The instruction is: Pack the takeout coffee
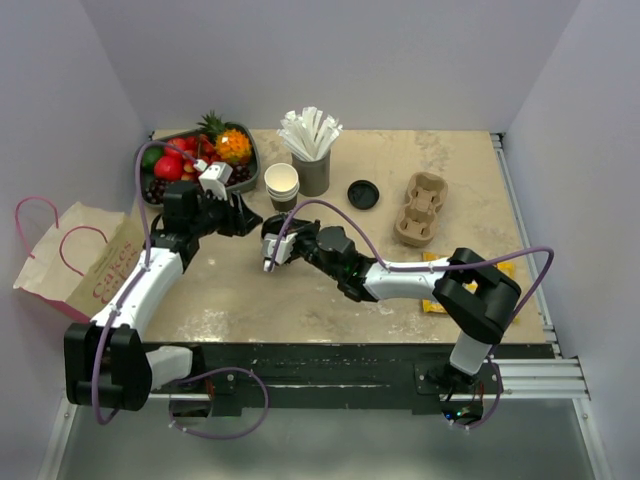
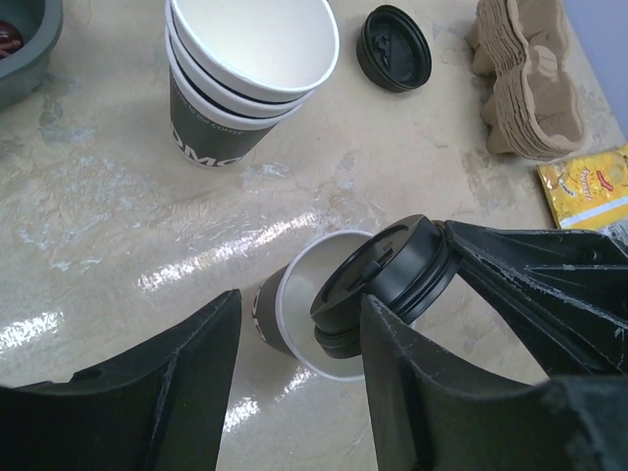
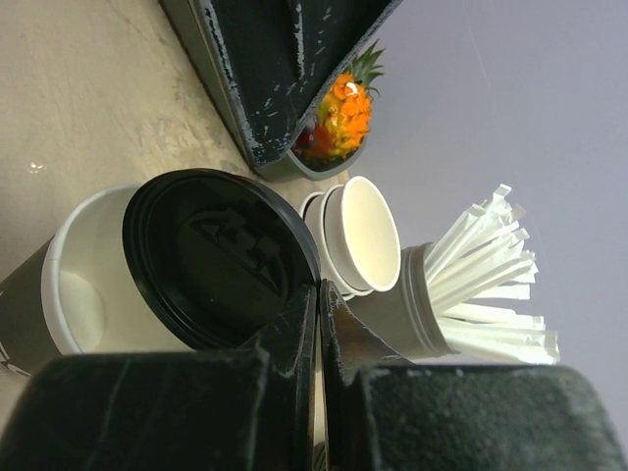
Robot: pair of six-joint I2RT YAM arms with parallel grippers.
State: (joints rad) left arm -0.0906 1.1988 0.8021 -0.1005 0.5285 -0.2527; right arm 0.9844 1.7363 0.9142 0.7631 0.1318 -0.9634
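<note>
Coffee cup [image 2: 267,316], dark brown and open at the top, stands on the table [image 2: 118,216] near the middle, in front of a stack of empty cups [image 2: 250,74]. Its black lid [image 2: 388,275] is tilted across the white rim, one edge dipping into the mouth and the other raised. The right gripper [image 3: 319,294] is pinched tight on that raised edge. The left gripper [image 2: 302,304] is partly open, one finger on each side of the cup; a sliver of table shows between one finger and the cup wall, and I cannot tell whether the other finger touches. A second lid [image 2: 392,47] lies beside some cardboard cup carriers [image 2: 530,83].
</note>
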